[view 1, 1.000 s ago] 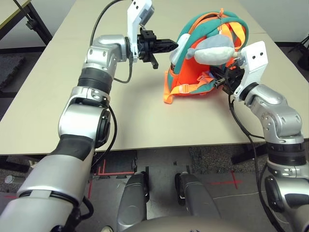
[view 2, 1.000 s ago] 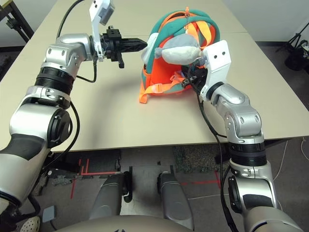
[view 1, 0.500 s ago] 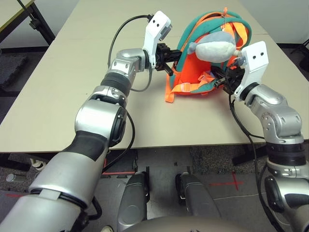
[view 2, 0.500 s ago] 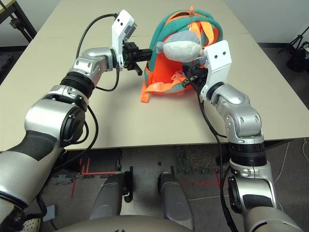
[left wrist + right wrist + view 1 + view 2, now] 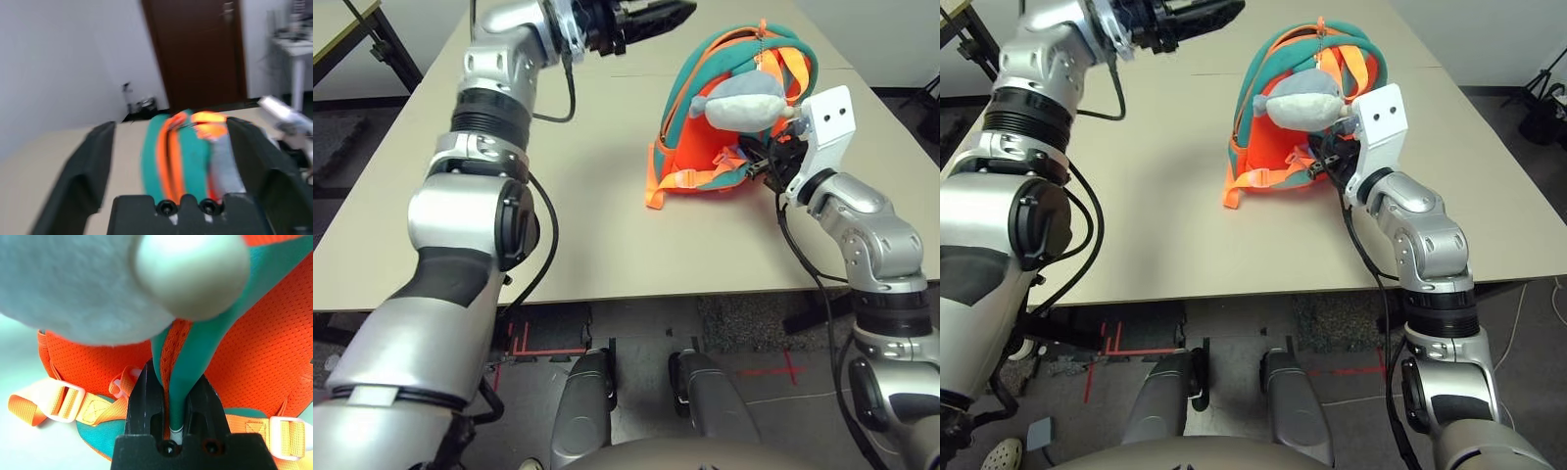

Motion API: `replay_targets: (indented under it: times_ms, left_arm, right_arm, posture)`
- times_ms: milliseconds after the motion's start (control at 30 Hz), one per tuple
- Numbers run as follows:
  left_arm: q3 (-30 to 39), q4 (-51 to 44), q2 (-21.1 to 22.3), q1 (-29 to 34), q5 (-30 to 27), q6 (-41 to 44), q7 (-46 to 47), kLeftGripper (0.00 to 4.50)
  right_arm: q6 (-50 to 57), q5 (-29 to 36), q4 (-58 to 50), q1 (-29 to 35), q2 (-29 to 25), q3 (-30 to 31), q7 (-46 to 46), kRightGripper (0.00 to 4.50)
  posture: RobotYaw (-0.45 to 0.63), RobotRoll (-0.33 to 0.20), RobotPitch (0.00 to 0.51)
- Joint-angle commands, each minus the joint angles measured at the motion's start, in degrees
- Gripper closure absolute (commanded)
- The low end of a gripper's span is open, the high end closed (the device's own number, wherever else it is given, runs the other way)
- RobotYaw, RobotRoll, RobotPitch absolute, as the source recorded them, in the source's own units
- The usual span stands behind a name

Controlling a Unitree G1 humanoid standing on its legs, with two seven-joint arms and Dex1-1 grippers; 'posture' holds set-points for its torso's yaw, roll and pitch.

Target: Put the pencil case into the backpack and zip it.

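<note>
Beige table (image 5: 558, 196) sitting by brown door (image 5: 195, 49); left gripper (image 5: 171, 161) hanging apart, holding nothing, right gripper (image 5: 178, 401) clamping backpack (image 5: 705, 157) teal strap.

The backpack (image 5: 724, 147) is all soft cloth: orange open-weave mesh, matt teal padded trim and woven orange webbing straps (image 5: 34, 404) with smooth translucent plastic buckles (image 5: 66, 396). The animal head (image 5: 744, 101) on it looks like fuzzy grey-white plush. The desk (image 5: 607, 196) is a flat matt beige laminate, pretty smooth. The forearms (image 5: 475, 211) have a brushed silver metallic sheen, and each claw, the right claw (image 5: 173, 396) for one, is matt black plastic.
</note>
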Motion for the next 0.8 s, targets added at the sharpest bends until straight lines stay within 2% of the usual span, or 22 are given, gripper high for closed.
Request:
replay_targets:
  times_ms: [33,433,800]
  left_arm:
    - [-3.3,-5.5,-1.5,1.3,0.1,0.6,-2.5,0.0]
    - [-12.1,-6.2,-4.7,2.0,4.8,-4.4,-3.8,0.0]
    - [-17.5,0.3,-6.8,2.4,12.5,-10.5,1.7,0.0]
  right_arm:
    - [0.2,-0.7,1.0,0.5,-0.1,0.4,0.1,4.31]
    - [0.4,-0.8,0.4,1.2,-0.6,-0.1,-0.1,4.31]
    - [0.4,-0.7,0.3,1.3,-0.4,0.0,-0.2,4.31]
  posture:
    - [-0.22,0.0,0.124]
    - [-0.25,0.0,0.118]
    - [-0.25,0.0,0.119]
